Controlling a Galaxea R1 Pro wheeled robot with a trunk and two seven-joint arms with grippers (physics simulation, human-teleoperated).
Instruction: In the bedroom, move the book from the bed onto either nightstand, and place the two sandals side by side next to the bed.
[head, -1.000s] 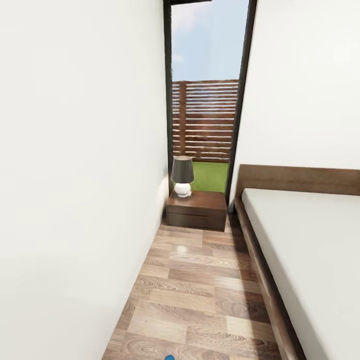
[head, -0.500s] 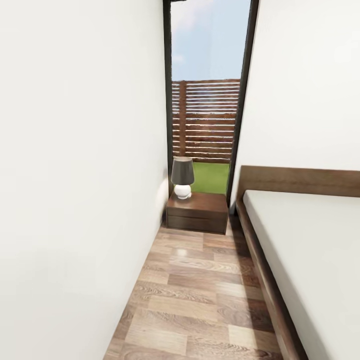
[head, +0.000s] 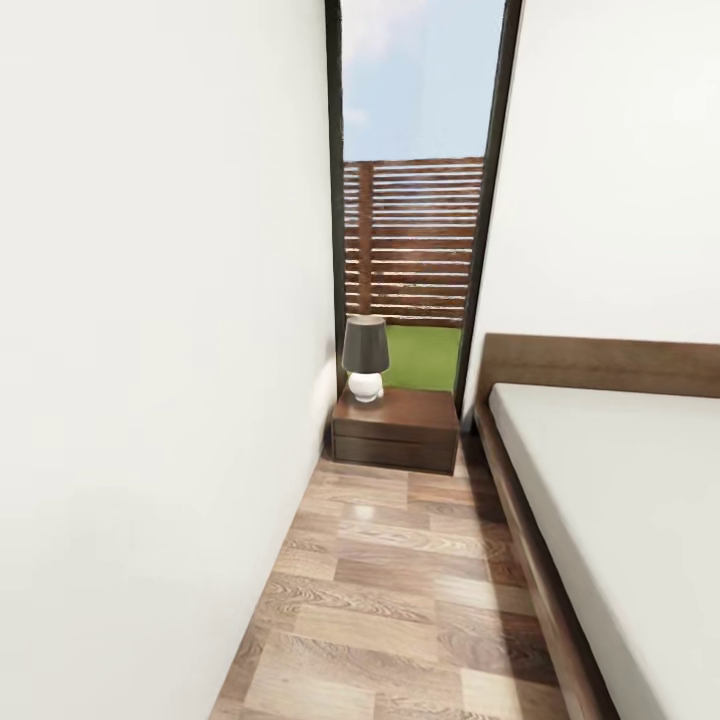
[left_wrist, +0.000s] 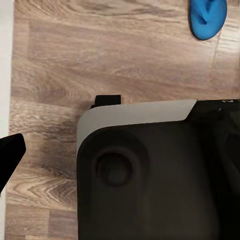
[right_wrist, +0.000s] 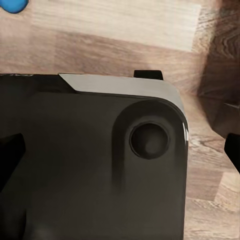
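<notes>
A white wall (head: 150, 350) stood at nine o'clock. The nightstand (head: 395, 428) with a lamp (head: 365, 356) sat at twelve o'clock. The bed (head: 620, 500) lay at three o'clock. A blue sandal (left_wrist: 207, 17) lay on the floor (head: 400, 600). I couldn't tell either gripper's state.

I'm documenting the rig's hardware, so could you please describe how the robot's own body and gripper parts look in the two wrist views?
Both wrist views show a matte black moulded body with a round recessed disc and a light grey rounded band along its edge. Black fingertip pieces poke in at the frame edges. No cables show; faint markings are unreadable.
</notes>
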